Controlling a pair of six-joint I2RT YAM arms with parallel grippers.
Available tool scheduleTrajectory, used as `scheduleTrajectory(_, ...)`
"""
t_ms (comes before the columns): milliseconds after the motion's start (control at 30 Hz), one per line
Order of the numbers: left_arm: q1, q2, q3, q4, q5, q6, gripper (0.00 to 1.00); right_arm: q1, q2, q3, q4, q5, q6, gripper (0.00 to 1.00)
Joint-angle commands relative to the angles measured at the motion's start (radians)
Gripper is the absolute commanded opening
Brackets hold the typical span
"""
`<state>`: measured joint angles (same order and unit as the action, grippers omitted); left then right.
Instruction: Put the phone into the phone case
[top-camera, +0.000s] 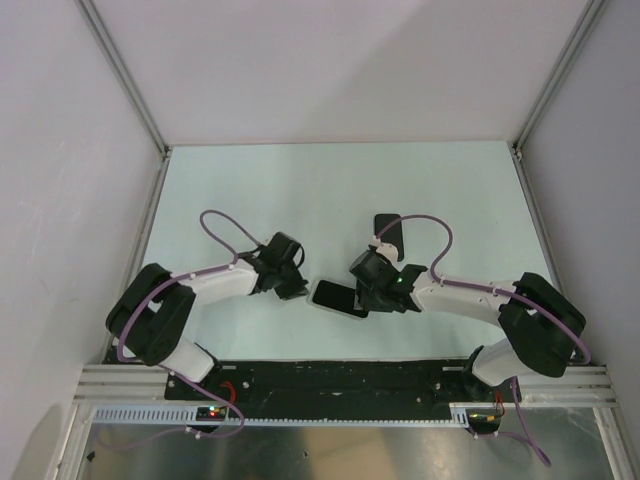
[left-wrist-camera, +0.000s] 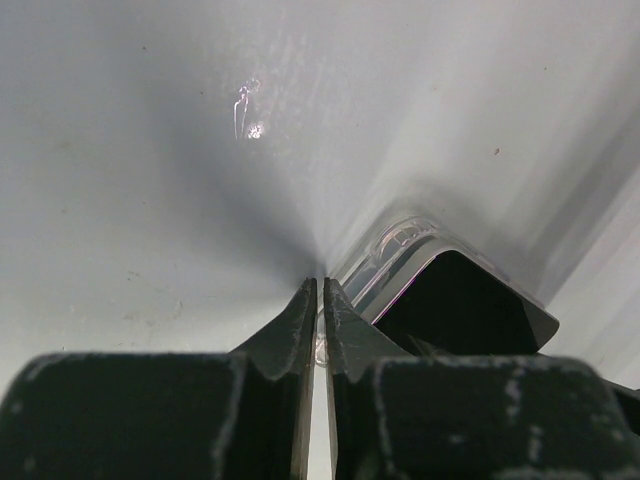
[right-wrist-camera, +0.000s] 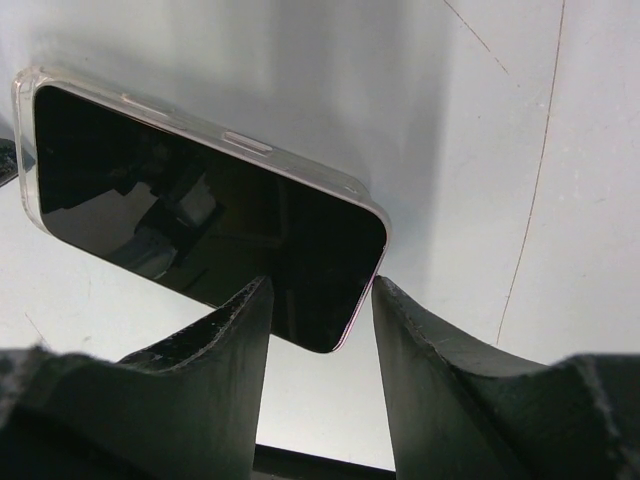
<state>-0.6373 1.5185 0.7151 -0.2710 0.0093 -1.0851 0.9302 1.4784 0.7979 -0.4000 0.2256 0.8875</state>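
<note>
Just beyond the middle of the black mounting rail, the phone rests on the table, seated in the phone case. Its glossy black screen faces up and mirrors the rig above it. The clear shell shows as a pale, rounded band all round the screen, with raised button covers along one long side and a pinkish glint at the corner nearest the right wrist camera. Whether it lies flat or is tipped up at one end I cannot tell.

Beyond the rail's left half, the left gripper meets one short end of the case. Its fingers are pressed almost together, with a sliver of clear plastic in the slit, seemingly the case's rim. Beyond the rail's right half, the right gripper has its fingers spread, one on each side of the phone's other end; whether they touch it I cannot tell.

The table is a pale, matt sheet, faintly green-white, with fine scratches. Farther from the rail, white panels wall it in, joined by aluminium posts. Purple cables loop over both arms.
</note>
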Motion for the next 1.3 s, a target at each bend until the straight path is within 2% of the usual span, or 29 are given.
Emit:
scheduleTrajectory(0, -0.029, -0.018, -0.018, -0.025, -0.006, -0.028, 0.11, 0.002, -0.033, -0.005, 0.016, 0.026, 0.012, 0.50)
scheduleTrajectory(833, -0.073, 0.009, 0.007, -0.013, -0.003, -0.033, 0.11, 0.055, 0.127, 0.128, -0.062, 0.104, -0.018, 0.53)
scheduleTrajectory(1267, -0.100, 0.022, 0.016, -0.005, 0.002, -0.039, 0.11, 0.064, 0.181, 0.173, -0.052, 0.072, -0.032, 0.53)
